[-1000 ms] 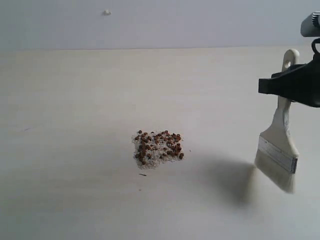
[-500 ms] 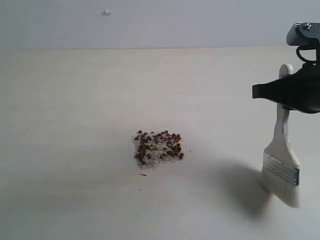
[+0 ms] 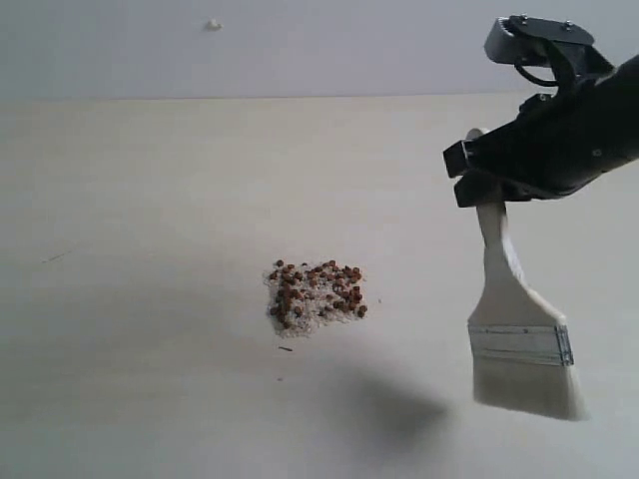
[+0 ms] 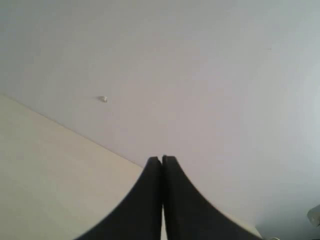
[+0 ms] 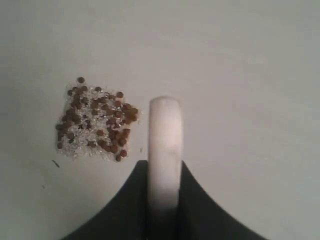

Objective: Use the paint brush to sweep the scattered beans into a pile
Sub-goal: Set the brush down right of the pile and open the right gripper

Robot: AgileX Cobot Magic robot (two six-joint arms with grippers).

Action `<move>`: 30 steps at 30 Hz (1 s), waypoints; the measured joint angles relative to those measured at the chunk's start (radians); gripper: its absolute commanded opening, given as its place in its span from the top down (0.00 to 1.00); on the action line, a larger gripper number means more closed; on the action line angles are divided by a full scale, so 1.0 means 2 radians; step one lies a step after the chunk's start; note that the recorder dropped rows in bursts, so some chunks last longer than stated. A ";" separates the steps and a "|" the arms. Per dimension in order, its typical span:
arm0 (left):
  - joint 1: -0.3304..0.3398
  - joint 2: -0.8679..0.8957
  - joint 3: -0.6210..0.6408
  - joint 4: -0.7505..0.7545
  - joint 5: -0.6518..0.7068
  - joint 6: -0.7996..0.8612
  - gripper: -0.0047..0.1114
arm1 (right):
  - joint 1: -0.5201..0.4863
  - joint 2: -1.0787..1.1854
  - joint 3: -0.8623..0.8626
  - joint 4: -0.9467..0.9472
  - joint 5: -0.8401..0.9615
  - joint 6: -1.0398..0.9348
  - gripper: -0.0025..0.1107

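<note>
Table point(image 3: 150, 200): pale, matte top filling most of the exterior view; its far edge runs straight across the upper part of the frame, where it meets a plain grey wall point(image 3: 300, 50) carrying one small white speck point(image 3: 213, 24) at upper left. Beans point(image 3: 316, 295): one compact patch just below the centre of the frame, reddish-brown pellets mingled with pale grains, outline roughly square, edges fairly tidy, no strays far out. One thin dark sliver point(image 3: 286, 348) lies just below the patch, apart from it. Bare tabletop surrounds the pile on every side: a wide stretch to the left, a deep band behind up to the far edge, a narrower band in front, and a clear lane on the right between the pile and the brush. Paint brush point(image 3: 519, 339): lower right of the frame, well apart from the beans, handle up, bristles down, slightly tilted; its shadow point(image 3: 399, 409) falls to the left of the bristles, separate from them. Right gripper point(image 3: 486, 185): upper right, clamped on the top of the wooden handle. Left gripper point(image 4: 161, 164): seen only by its own camera, against the wall, jaws pressed together, nothing between them.
</note>
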 measured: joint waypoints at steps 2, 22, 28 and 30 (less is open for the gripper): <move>0.000 0.000 0.000 0.000 0.000 0.000 0.96 | 0.000 0.018 -0.010 0.022 0.003 -0.021 0.98; 0.000 0.000 0.000 0.000 0.000 0.000 0.96 | -0.013 0.214 -0.129 0.300 0.152 -0.245 0.98; 0.000 0.000 0.000 0.000 0.000 0.000 0.96 | -0.033 0.217 -0.133 0.216 0.104 -0.175 0.98; 0.000 0.000 0.000 0.000 0.000 0.000 0.96 | -0.034 0.221 -0.133 0.202 0.087 -0.163 0.98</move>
